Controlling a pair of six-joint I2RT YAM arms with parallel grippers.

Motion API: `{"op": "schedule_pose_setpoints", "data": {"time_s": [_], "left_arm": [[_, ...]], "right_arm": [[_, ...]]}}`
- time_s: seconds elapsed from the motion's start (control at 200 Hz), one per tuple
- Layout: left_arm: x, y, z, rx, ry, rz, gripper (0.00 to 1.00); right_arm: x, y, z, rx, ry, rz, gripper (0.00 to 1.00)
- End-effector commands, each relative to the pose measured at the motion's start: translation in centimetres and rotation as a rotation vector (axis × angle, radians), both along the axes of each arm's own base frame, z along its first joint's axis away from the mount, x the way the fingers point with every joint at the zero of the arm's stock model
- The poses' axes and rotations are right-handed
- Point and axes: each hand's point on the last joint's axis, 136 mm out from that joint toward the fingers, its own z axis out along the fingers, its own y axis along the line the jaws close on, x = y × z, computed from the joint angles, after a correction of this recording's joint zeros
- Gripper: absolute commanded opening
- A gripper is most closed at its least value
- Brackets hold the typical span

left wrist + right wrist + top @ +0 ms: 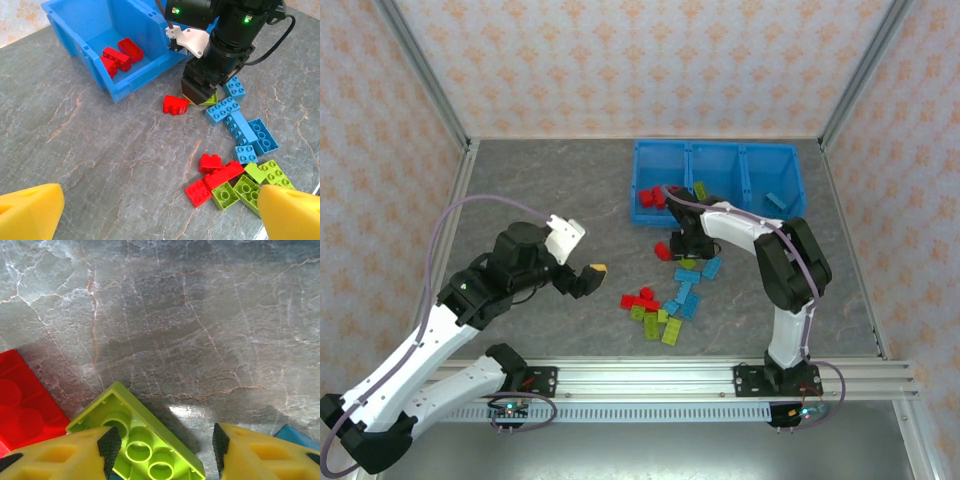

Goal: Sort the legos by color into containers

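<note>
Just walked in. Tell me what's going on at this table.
Two robot arms are sorting lego bricks into blue bins by color. The right gripper is down on the table, its fingers straddling a lime green brick, not yet clamped on it. The left gripper hangs open, holding nothing, back from the loose pile. Red bricks already lie in one bin.

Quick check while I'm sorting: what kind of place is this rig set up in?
Probably a lab test booth rather than a home: patterned wall panels held in a metal frame, a grey stone-look tabletop, and an aluminium mounting rail along the near edge.
</note>
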Motion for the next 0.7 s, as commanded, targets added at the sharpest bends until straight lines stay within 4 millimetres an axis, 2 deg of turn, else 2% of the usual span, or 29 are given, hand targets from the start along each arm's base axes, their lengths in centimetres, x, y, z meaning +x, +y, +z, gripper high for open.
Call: {"op": "schedule_pose_setpoints", "data": {"time_s": [0.0,0.09,0.22,0.285,0.465,0.696], "left_arm": [[0.6,-0.3,0.4,-0.024,-0.028,0.011,1.00],[0.7,-0.2,0.1,-0.022,-0.023,0.023,1.00],[0.7,0.0,0.1,-0.025,-0.020,0.035,1.00],[0.7,0.0,0.1,-0.024,-0.021,0.038,1.00],[0.8,0.3,-0.3,-0.016,-0.019,0.052,1.00],[1.0,0.2,-0.5,-0.019,-0.015,0.055,1.00]], "right_arm": [[-2.2,0.7,-2.7,0.029,0.122,0.006,0.57],[-2.4,0.7,-3.1,0.030,0.141,-0.005,0.52],[-2.1,0.4,-2.7,0.002,0.130,-0.012,0.29],[-1.6,0.3,-1.8,0.000,0.103,-0.015,0.25],[0.0,0.3,2.4,0.018,-0.022,-0.026,0.22],[1.8,-0.9,8.7,0.020,-0.213,-0.073,0.23]]}}
